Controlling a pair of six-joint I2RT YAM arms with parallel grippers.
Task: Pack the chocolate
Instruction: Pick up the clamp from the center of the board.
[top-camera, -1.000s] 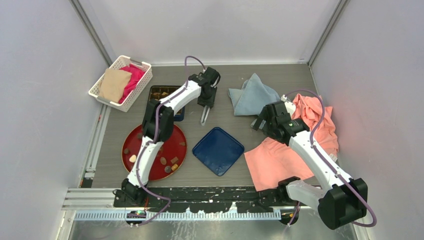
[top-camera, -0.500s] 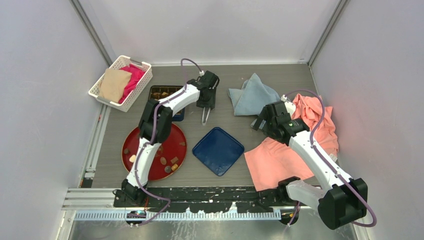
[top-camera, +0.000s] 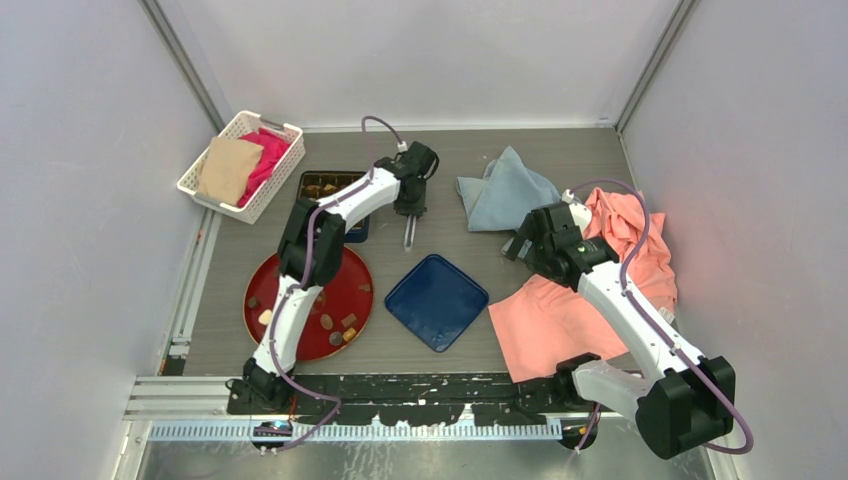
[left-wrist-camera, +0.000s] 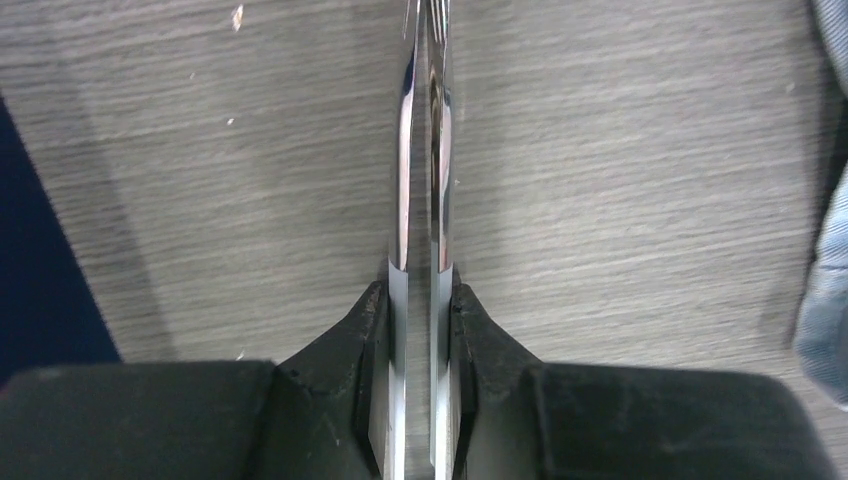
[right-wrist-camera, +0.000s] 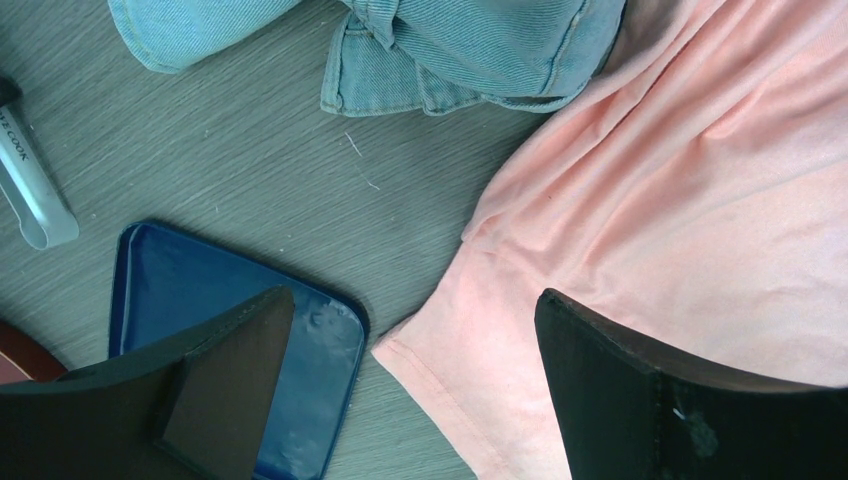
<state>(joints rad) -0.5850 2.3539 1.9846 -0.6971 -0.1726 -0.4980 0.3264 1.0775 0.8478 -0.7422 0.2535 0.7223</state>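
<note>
**Tongs Pinched Tighter**

The left gripper (left-wrist-camera: 420, 292) has squeezed the metal tongs (left-wrist-camera: 441, 150) nearly closed and is clamped on both arms. Chocolate (top-camera: 322, 187) lies in the dark box (top-camera: 302, 200) to its left and on the red plate (top-camera: 352, 272) nearer the bases. The right gripper (right-wrist-camera: 412, 300) gapes beside the blue tray (top-camera: 437, 300).

The table (top-camera: 560, 150) is carrying 1 red plate (top-camera: 340, 275), 1 blue tray (top-camera: 437, 300), 1 dark box (top-camera: 320, 185), 1 white basket (top-camera: 280, 175), 1 pair of tongs (top-camera: 408, 232) and 4 cloths (top-camera: 505, 192), 2 of them lying in the basket. At least 6 chocolate pieces (top-camera: 327, 321) are sitting on the plate.
</note>
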